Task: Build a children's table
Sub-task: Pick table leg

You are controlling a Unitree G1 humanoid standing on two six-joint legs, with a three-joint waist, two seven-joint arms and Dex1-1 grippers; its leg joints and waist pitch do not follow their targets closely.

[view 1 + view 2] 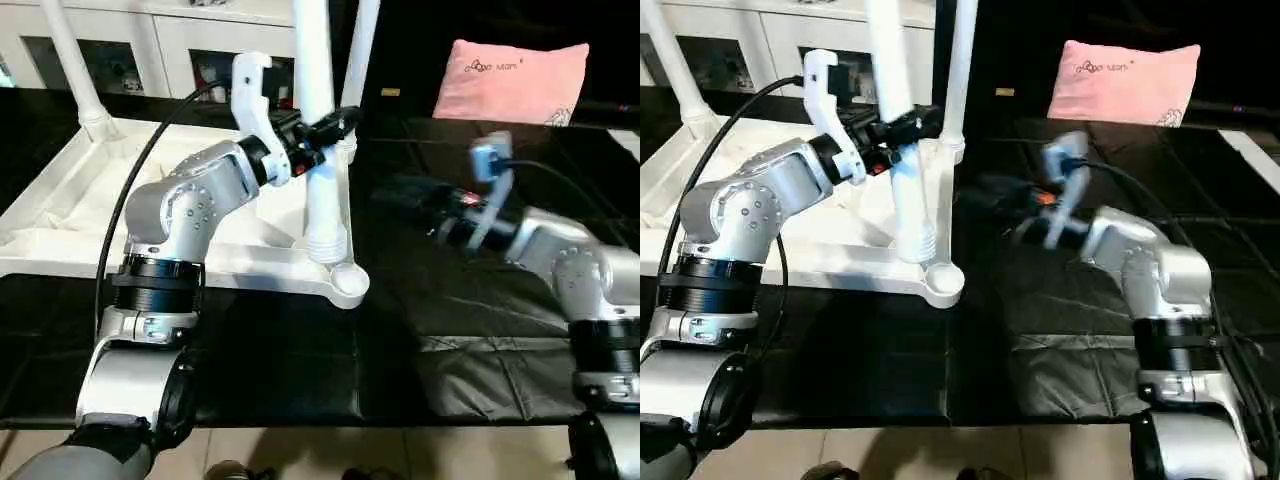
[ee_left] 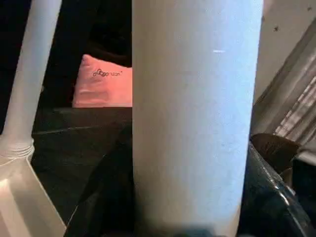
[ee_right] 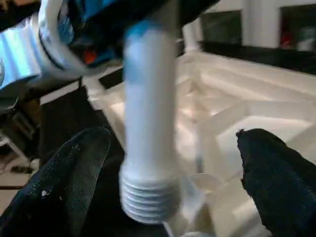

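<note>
Reaching forward with elbow bent, our left hand [image 1: 322, 135] is clenched around an upright leg [image 1: 318, 150] above the tabletop [image 1: 60, 200]; our right hand [image 3: 173, 163], spread wide, reaches toward it.

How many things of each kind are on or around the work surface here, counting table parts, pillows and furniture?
White table legs: 3 (far-left leg, far-right leg, held leg)
White tabletop: 1
Pink pillow: 1
White cabinet: 1
Total: 6
</note>
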